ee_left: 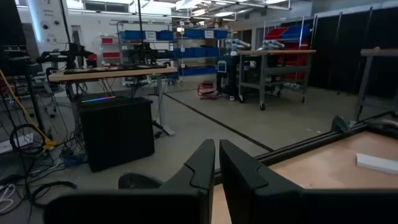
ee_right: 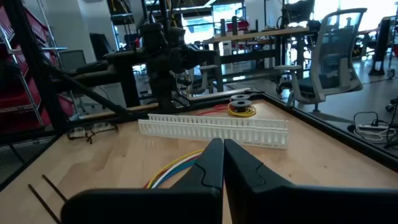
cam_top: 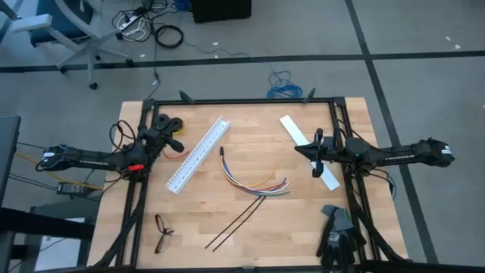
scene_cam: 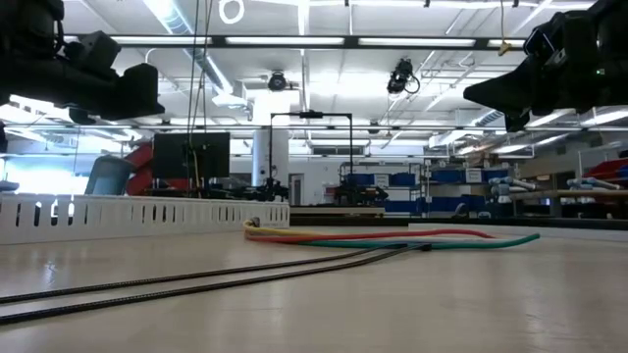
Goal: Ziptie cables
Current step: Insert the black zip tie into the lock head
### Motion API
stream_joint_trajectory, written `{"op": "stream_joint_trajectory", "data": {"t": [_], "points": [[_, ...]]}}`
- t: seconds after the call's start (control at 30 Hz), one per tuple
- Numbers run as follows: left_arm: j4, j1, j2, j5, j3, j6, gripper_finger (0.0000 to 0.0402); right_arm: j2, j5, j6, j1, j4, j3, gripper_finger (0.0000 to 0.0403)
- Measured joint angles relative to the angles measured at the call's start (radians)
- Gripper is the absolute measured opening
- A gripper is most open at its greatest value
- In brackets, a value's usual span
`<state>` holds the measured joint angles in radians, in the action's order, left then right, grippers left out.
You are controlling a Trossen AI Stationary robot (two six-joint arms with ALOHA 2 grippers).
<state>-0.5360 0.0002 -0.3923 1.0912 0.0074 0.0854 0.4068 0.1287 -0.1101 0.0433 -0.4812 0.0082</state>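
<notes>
- Cables [cam_top: 254,180] lie loose near the middle of the table [cam_top: 250,227], fanned in a curve with the coloured ends spread toward 3 o'clock and a dark tip toward 11 o'clock; nothing binds them yet
- Zipties [cam_top: 235,226], two thin black strips, lie just past the cables at 6 o'clock, slanting toward 7 o'clock; they look close to or touching the cable ends, though contact is hard to judge
- Left gripper [cam_top: 168,130] hovers above the table at 9 to 10 o'clock of the cables, well apart from them, beside a yellow reel [cam_top: 176,144]; its fingers [ee_left: 202,165] are nearly pressed together with only a slit between, holding nothing
- Right gripper [cam_top: 297,151] hovers at 2 o'clock of the cables, over a flat white strip [cam_top: 292,127]; its fingers [ee_right: 211,158] are pressed together and empty
- Step in hand, as I judge it: the work has not begun, so the first need is to spread one claw and come down on a ziptie
- To do it well: take the ziptie near one end, away from where it meets the cables, so the wires are not dragged; pinch low and flat, since the strip is thin and may slip
- Gather the cables at their tight end toward 11 o'clock before looping; the fanned ends would splay
- Keep clear of the long white slotted strip [cam_top: 198,154] at 10 o'clock, the glasses [cam_top: 162,232] at 7 o'clock and the gloves [cam_top: 336,231] at 4 o'clock
</notes>
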Motion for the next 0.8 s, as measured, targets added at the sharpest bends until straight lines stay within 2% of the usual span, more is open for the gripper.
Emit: {"op": "stream_joint_trajectory", "data": {"t": [0.43,0.63,0.8], "points": [[-0.027,-0.001,0.0,-0.016,0.0,-0.043,0.0035,0.0,0.0,0.0,0.0,0.0,0.0,0.0004],[-0.013,0.008,-0.01,-0.2,0.0,-0.082,0.0035,0.0,0.0,0.0,0.0,0.0,0.0,0.0004],[-0.012,0.009,-0.048,-0.206,0.0,-0.097,0.0035,0.0,0.0,0.0,0.0,0.0,0.0,0.0004]]}}
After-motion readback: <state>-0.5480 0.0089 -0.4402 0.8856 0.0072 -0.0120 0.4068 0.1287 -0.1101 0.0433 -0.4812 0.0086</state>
